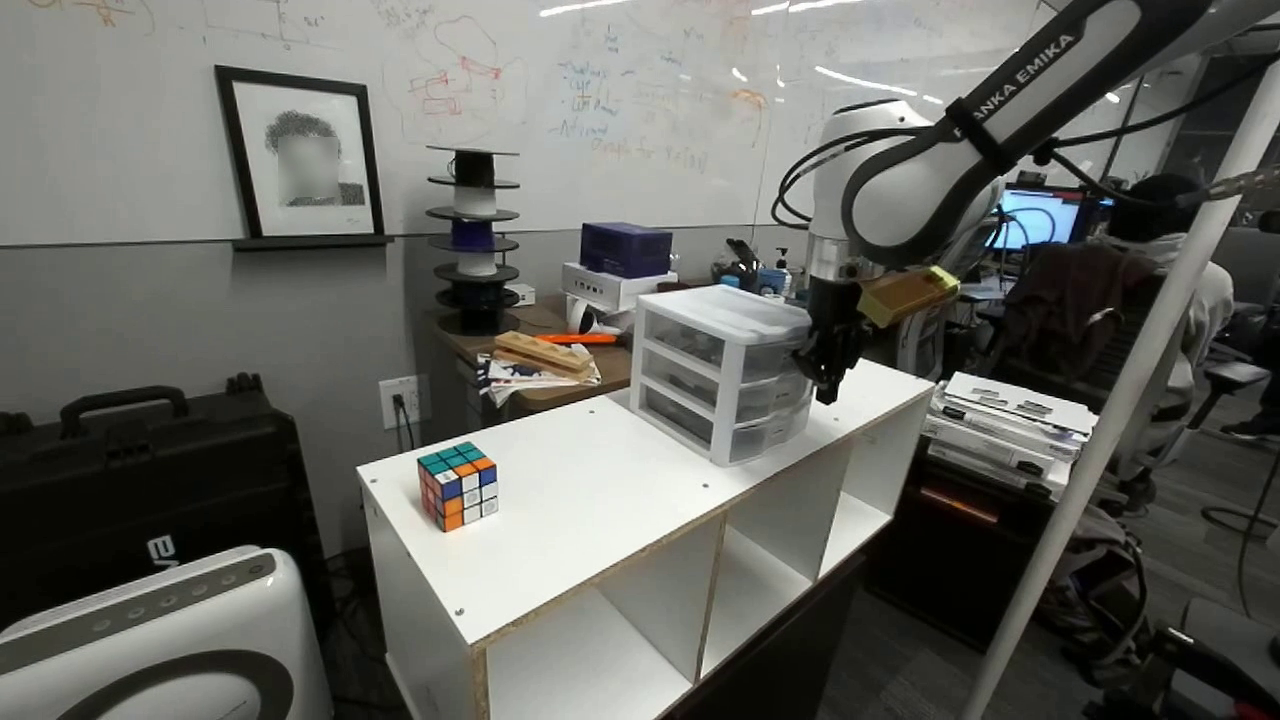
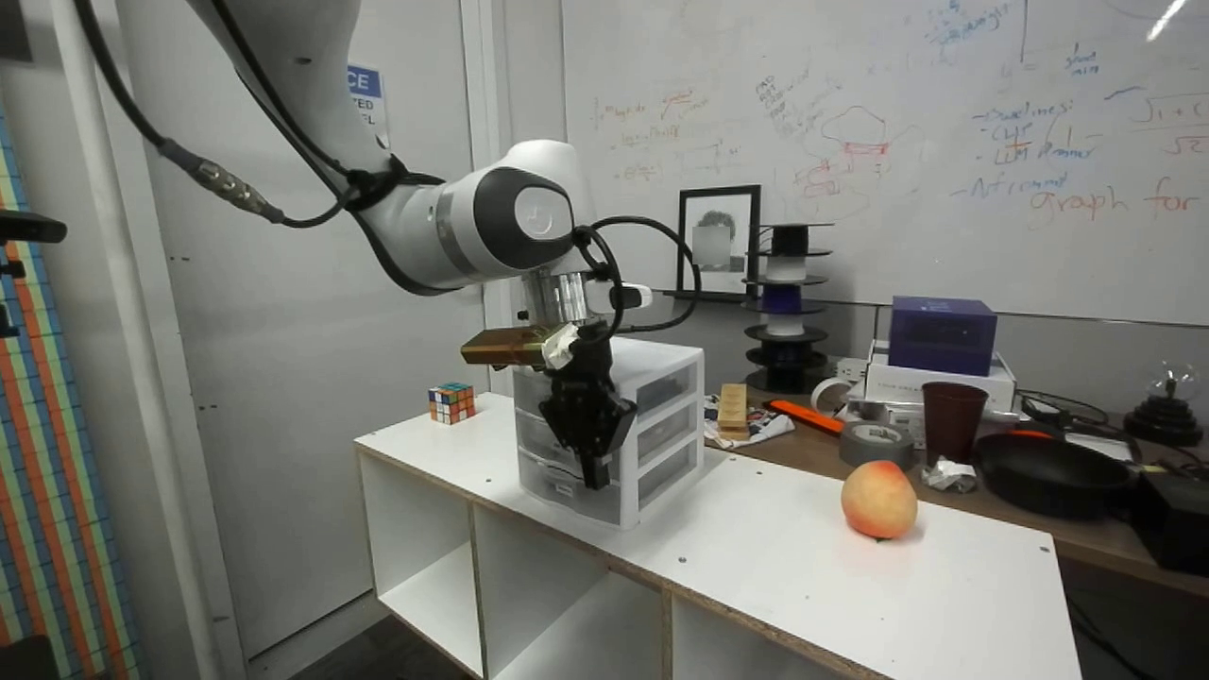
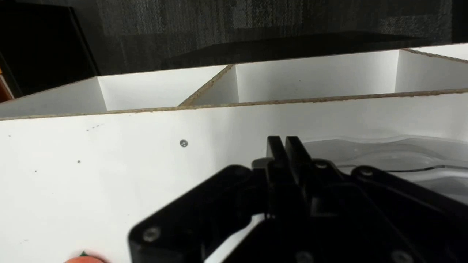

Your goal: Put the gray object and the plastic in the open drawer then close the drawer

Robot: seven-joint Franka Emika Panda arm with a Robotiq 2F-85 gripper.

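Note:
The white-framed three-tier drawer unit [image 1: 728, 400] stands on the white shelf; it also shows in an exterior view [image 2: 652, 453]. Its translucent drawers look pushed in. A drawer front [image 2: 567, 491] is partly covered by my gripper [image 2: 595, 477]. The gripper points down just in front of the drawer fronts; it also shows in an exterior view [image 1: 826, 393]. In the wrist view its fingers [image 3: 284, 140] are almost together with a thin gap and nothing between them. Whether it touches a drawer cannot be told. The gray object and the plastic do not show; drawer contents are unclear.
A puzzle cube [image 1: 458, 486] sits at one end of the shelf top [image 1: 560, 510]. A peach [image 2: 879, 500] sits toward the opposite end. A desk with a cup [image 2: 952, 420], tape [image 2: 876, 444] and a pan [image 2: 1053, 472] stands behind. The shelf's front edge is close to the drawer fronts.

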